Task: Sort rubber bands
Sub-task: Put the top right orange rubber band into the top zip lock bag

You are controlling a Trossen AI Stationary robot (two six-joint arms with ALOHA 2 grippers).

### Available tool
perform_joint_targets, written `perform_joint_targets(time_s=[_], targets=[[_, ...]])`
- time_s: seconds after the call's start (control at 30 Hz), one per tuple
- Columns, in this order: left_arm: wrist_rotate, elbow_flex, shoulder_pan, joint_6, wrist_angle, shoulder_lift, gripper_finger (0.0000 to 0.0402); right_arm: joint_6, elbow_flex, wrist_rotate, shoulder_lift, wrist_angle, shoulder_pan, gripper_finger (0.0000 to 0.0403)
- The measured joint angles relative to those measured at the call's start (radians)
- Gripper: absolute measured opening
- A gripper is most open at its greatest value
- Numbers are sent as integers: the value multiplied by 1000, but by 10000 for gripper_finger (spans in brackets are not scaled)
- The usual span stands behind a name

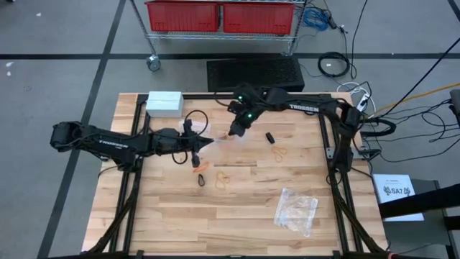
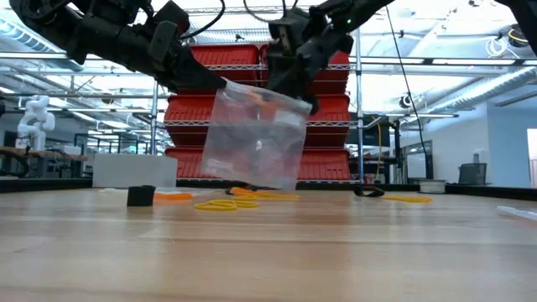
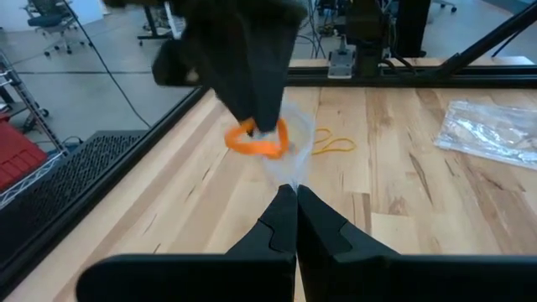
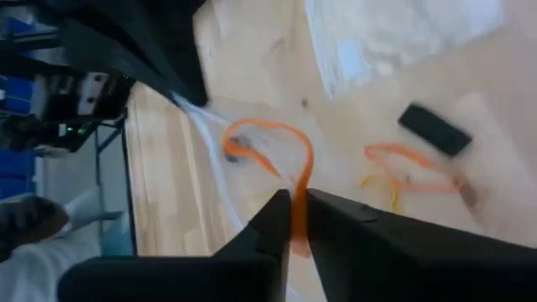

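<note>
A clear plastic bag (image 2: 252,138) hangs between both arms over the middle of the table. My left gripper (image 1: 210,142) is shut on the bag's upper corner (image 2: 222,85). My right gripper (image 1: 234,134) stands at the bag's top, shut on an orange rubber band (image 4: 289,138). Loose bands lie flat on the wood: orange (image 1: 198,169), black (image 1: 203,180), yellow (image 1: 224,176), and an orange and yellow pair (image 1: 279,152). My left gripper (image 3: 295,197) pinches the clear bag's top edge (image 3: 294,168) between its two fingers, coming level from the table's left. The bag hangs below the fingers; whether its lower edge (image 2: 252,186) touches the table I cannot tell. My right gripper (image 4: 298,205) pinches one strand of the orange band (image 4: 299,180) between its fingers, pointing down from above. The loop (image 3: 252,144) hangs lifted at the bag's mouth; I cannot tell whether the fingers also touch the bag.
A second clear bag (image 1: 296,208) lies near the table's near right corner. A white box (image 1: 164,102) sits at the far left, and a small black block (image 1: 270,137) lies right of the grippers. Bare wood shows along the near edge.
</note>
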Motion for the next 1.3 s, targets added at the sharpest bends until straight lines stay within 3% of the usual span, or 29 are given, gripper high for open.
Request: perform_joint_targets(time_s=[0.13, 0.33, 0.57, 0.87, 1.3], targets=[[0, 0, 0, -1, -4, 0, 1, -34, 0, 22, -41, 23, 14, 21], [0, 0, 0, -1, -3, 0, 1, -129, 0, 167, -78, 28, 68, 20], [0, 0, 0, -2, -2, 0, 1, -270, 0, 429, -75, 26, 182, 20], [0, 0, 0, -3, 0, 0, 1, -314, 0, 801, -69, 9, 313, 3], [0, 0, 0, -6, 0, 0, 1, -268, 0, 817, -31, -37, 332, 1]])
